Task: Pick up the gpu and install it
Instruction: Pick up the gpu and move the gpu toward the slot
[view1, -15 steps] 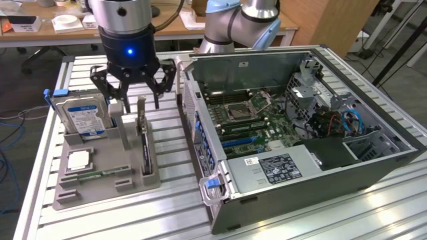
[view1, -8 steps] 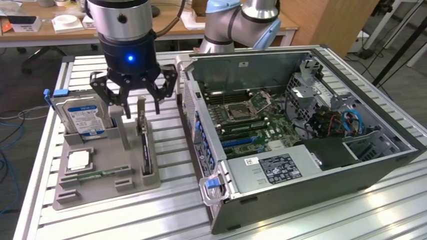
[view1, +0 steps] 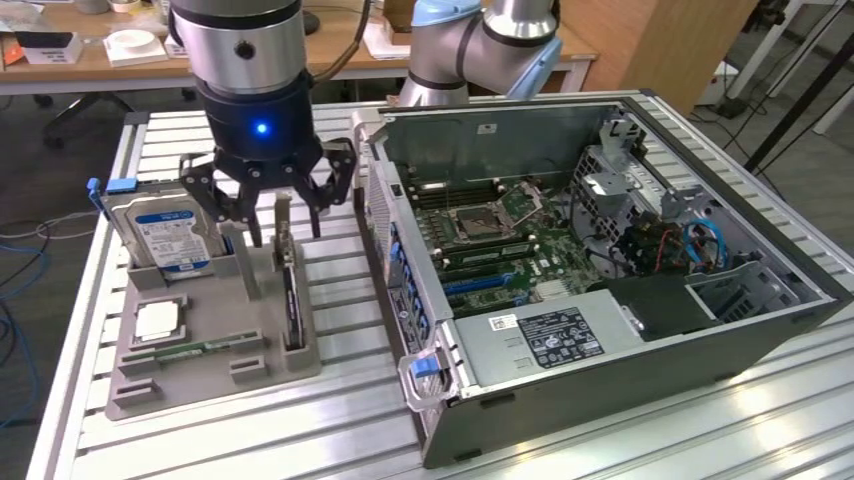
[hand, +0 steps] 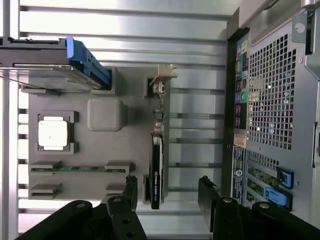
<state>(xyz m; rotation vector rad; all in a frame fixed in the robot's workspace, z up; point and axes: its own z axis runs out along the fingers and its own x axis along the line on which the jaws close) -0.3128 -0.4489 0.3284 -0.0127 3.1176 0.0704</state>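
Gripper (view1: 284, 233) hung wide open over gpu (view1: 288, 290), upright at tray's (view1: 200, 385) edge nearest computer case (view1: 601, 330). Judged best to centre jaws squarely across the card.

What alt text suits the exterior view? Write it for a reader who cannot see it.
A robot arm's open gripper hangs just over a black graphics card standing on edge in a gray parts tray. A hard drive stands beside it on the exterior view's left; an opened computer case lies on the exterior view's right.
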